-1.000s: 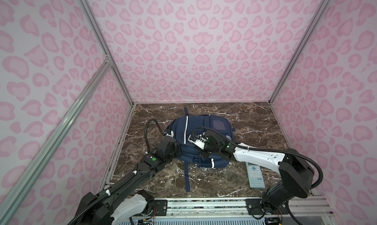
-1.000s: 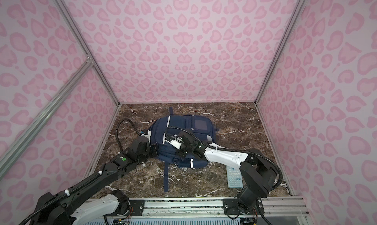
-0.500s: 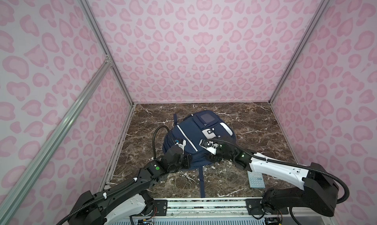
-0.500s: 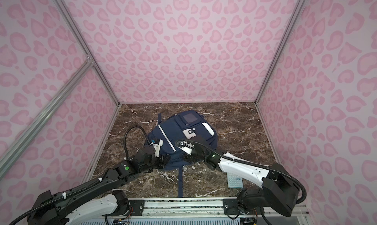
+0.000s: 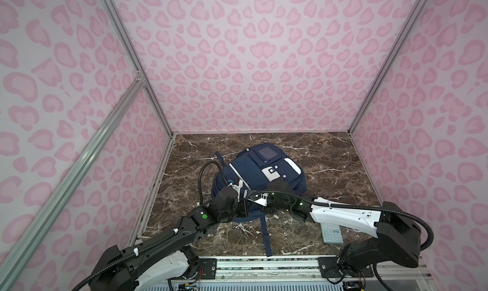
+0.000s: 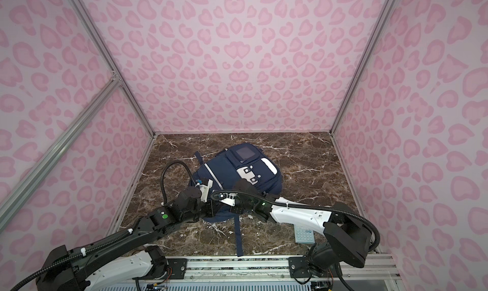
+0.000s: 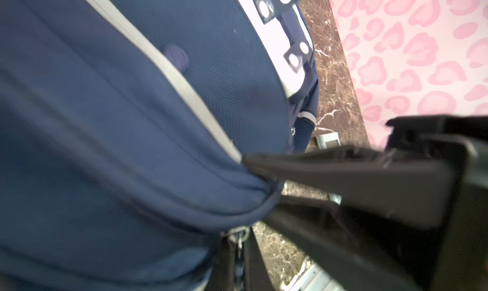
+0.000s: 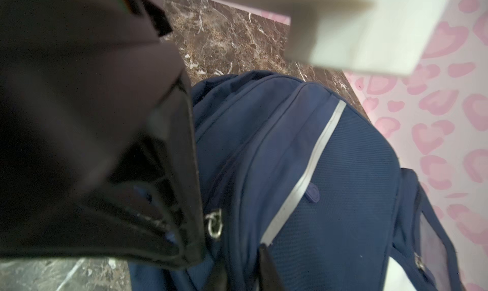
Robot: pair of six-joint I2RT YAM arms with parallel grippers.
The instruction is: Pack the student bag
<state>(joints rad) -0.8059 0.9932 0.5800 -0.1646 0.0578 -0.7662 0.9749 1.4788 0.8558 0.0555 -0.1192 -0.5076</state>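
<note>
the student bag (image 5: 260,174) lies on the marble table (image 5: 330,155) at lower centre in both top views, pocket face up. its long axis runs from the tools up toward the frame's top, leaning slightly right, and a strap (image 5: 265,237) trails toward the bottom edge. expect soft, bulky cloth that sags and folds and is not fragile, so take it by a seam or strap. your left tool (image 7: 260,181) pinches fabric at its near end. your right tool (image 8: 190,221) is slightly open and closing beside a zipper ring (image 8: 214,225); whether it grips anything, you cannot tell.
</note>
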